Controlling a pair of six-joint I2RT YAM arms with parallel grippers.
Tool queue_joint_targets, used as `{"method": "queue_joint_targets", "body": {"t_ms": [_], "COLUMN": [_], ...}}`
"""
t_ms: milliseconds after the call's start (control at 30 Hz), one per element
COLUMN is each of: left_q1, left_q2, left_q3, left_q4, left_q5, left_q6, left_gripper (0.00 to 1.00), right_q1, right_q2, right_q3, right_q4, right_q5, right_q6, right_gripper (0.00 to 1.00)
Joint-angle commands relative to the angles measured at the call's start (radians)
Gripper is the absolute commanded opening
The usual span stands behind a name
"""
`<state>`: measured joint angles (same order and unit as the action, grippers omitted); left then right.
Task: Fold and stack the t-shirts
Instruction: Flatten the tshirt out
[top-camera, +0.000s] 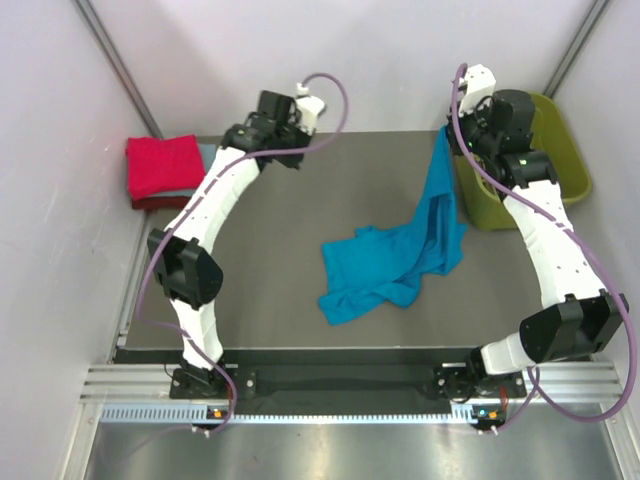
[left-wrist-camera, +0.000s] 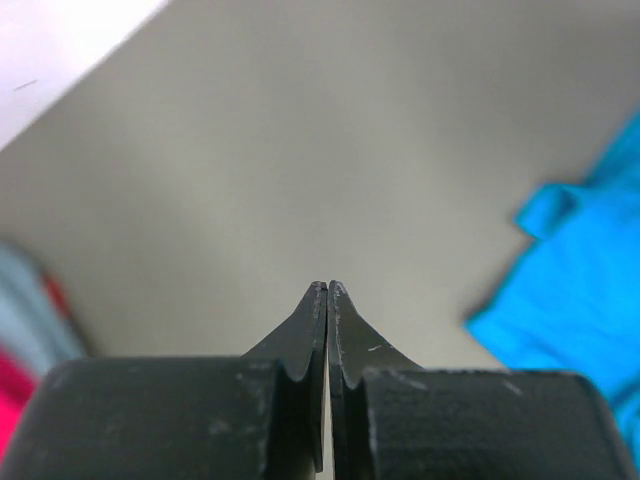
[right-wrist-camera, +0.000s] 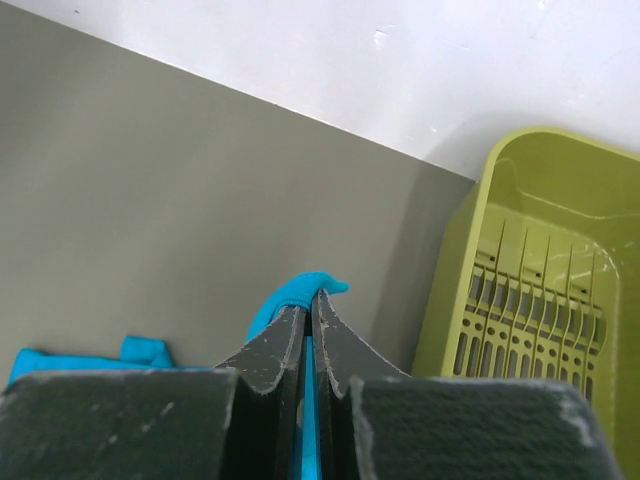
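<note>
The teal-blue t-shirt (top-camera: 400, 262) lies crumpled on the grey table, with one end lifted up to the back right. My right gripper (top-camera: 449, 133) is shut on that lifted end, and the cloth (right-wrist-camera: 300, 292) pokes out past its fingertips in the right wrist view. The folded red t-shirt (top-camera: 163, 166) sits at the back left on a pale grey-blue folded one (top-camera: 207, 152). My left gripper (top-camera: 302, 160) is shut and empty above the table near the back left; its shut tips (left-wrist-camera: 327, 288) show over bare table, with the teal shirt (left-wrist-camera: 575, 300) off to the right.
The olive-green plastic basket (top-camera: 566, 165) stands at the back right, beside my right gripper, and it shows in the right wrist view (right-wrist-camera: 545, 300). White walls enclose the table at the back and sides. A metal rail runs along the near edge.
</note>
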<state>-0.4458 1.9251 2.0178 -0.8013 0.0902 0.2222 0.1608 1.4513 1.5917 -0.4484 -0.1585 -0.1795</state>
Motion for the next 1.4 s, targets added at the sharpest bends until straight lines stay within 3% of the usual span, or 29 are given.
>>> {"method": "queue_joint_targets", "body": {"t_ms": [0, 133, 200, 267, 367, 533, 633, 933, 1367], "left_q1": [0.05, 0.068, 0.058, 0.042, 0.0, -0.068, -0.113, -0.214, -0.271], "left_q2": [-0.051, -0.08, -0.115, -0.144, -0.187, -0.244, -0.189, 0.0, 0.15], "left_q3": [0.038, -0.042, -0.098, -0.204, -0.344, -0.611, -0.66, -0.553, -0.467], "left_q4": [0.014, -0.006, -0.018, -0.033, -0.093, -0.044, -0.039, -0.065, -0.055], "left_q5": [-0.014, 0.132, 0.207, 0.258, 0.302, 0.269, 0.253, 0.295, 0.342], "left_q6": [-0.009, -0.008, -0.027, -0.05, -0.018, 0.066, 0.104, 0.077, 0.029], "left_gripper": [0.0, 0.0, 0.28, 0.44, 0.53, 0.55, 0.54, 0.43, 0.43], "right_q1": [0.003, 0.005, 0.003, 0.005, 0.005, 0.003, 0.005, 0.005, 0.006], "right_q2": [-0.002, -0.005, -0.008, -0.02, -0.034, -0.043, -0.042, -0.025, -0.055], "right_q3": [0.054, 0.047, 0.03, 0.011, -0.004, -0.029, -0.038, -0.025, -0.088], "right_q4": [0.057, 0.054, 0.054, 0.053, 0.05, 0.053, 0.053, 0.047, 0.04], "right_q5": [-0.006, -0.004, -0.003, -0.003, 0.001, 0.004, -0.004, -0.006, 0.004], "right_q6": [0.009, 0.006, 0.002, -0.002, -0.008, -0.009, -0.008, -0.009, -0.028], "right_gripper": [0.0, 0.0, 0.0, 0.0, 0.0, 0.0, 0.0, 0.0, 0.0]}}
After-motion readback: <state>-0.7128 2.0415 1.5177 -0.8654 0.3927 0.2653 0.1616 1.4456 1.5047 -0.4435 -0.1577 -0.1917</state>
